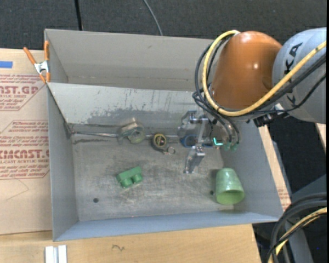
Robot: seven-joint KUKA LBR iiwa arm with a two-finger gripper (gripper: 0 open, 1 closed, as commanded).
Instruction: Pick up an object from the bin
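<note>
At the left of the grey bin (126,59), a long thin metal piece (93,134) lies flat along the back edge of the floor. Its right end meets a pale roll-shaped thing (133,132). Below these, left of the frame's centre, a green block (130,177) lies alone on the scuffed floor. Just right of the roll is a small round ring (160,141), dark with a brassy rim.

The gripper (193,164) comes next, right of centre. It points down at a round blue thing, near the ring at its upper left and the green cup (228,186) at its lower right, touching neither. Nothing can be seen held in it, and whether it is open or closed cannot be told.

The cup lies on its side near the bin's lower right corner, its wider end toward the frame's bottom. Above the gripper, the wrist carries a rounded orange cover (244,73) looped by yellow cables (207,70). The pale arm (310,75) enters from the upper right, bent steeply down into the bin.
</note>
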